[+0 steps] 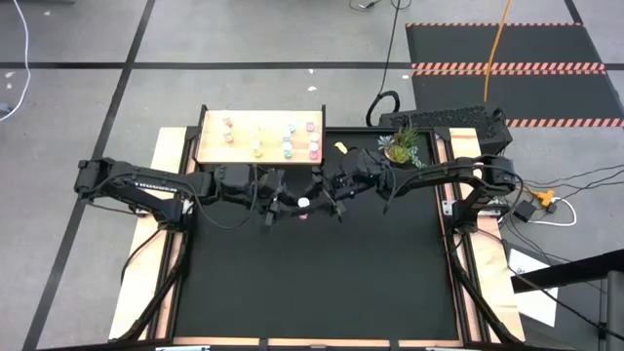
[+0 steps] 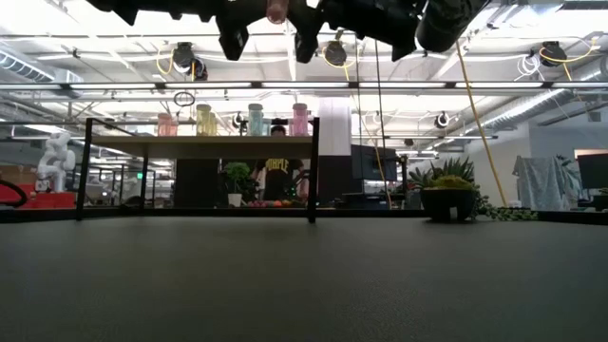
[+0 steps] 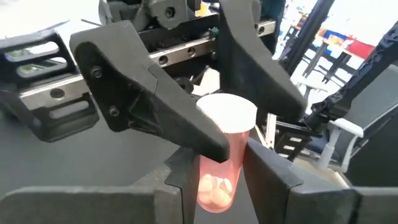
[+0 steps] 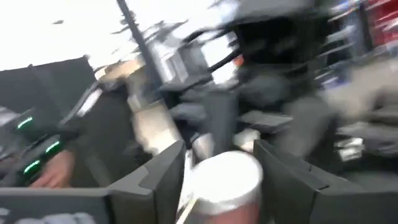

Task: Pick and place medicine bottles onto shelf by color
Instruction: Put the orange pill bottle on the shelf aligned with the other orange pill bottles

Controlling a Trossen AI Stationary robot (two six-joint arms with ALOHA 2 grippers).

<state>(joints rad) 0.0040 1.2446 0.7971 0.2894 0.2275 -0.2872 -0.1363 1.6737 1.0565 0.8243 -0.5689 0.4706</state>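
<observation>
Handover above the desk [image 1: 312, 283]: left pincer [image 3: 214, 165] clamps, and right pincer [image 1: 336, 198] is open around, one pink bottle [image 3: 217, 174] (white-capped), transferring it; shelf [image 1: 210, 148] holds sorted bottles.

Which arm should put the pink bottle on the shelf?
Left, probably. The left gripper grips the pink bottle, and the shelf stands on its side of the table. The right gripper meets it mid-table, farther from the shelf.
</observation>
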